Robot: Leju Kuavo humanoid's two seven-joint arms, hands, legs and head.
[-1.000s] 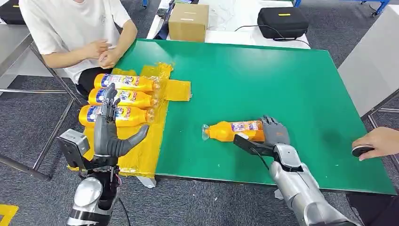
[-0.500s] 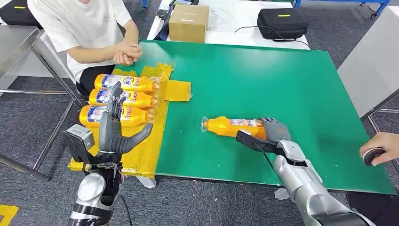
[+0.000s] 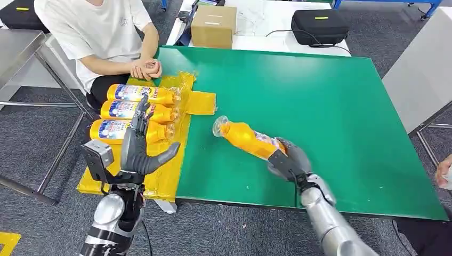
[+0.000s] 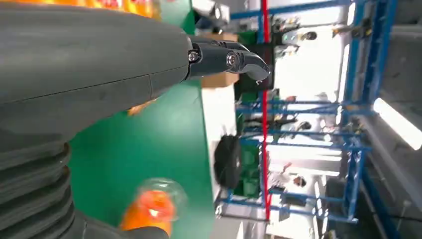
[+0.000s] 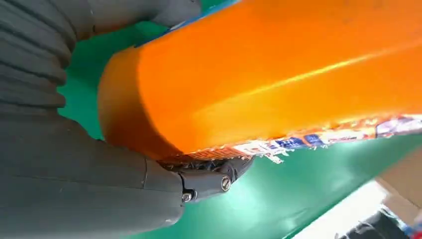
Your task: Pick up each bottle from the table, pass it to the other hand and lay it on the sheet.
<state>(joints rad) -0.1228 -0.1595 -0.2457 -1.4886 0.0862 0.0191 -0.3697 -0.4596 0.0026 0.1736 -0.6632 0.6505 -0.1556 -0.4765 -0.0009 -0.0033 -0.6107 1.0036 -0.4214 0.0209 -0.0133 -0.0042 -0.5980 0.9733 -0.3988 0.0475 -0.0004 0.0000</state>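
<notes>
My right hand (image 3: 288, 159) grips an orange bottle (image 3: 246, 138) by its base and holds it tilted above the green table (image 3: 320, 96), cap end toward the yellow sheet (image 3: 160, 170). In the right wrist view the orange bottle (image 5: 278, 74) lies against my palm with the fingers (image 5: 209, 181) under it. Three orange bottles (image 3: 133, 112) lie side by side on the sheet. My left hand (image 3: 137, 146) hovers over the sheet's near part, fingers spread and holding nothing. In the left wrist view the held bottle's clear cap (image 4: 157, 201) points toward that hand.
A person in a white shirt (image 3: 96, 32) sits at the table's far left corner, hands clasped. Another person's hand (image 3: 443, 170) shows at the right edge. A cardboard box (image 3: 213, 25) and a black case (image 3: 320, 25) stand beyond the table.
My right hand has lifted the bottle off the table and swung it left toward the sheet. My left hand edged slightly right. The person's hand at the right drew back.
</notes>
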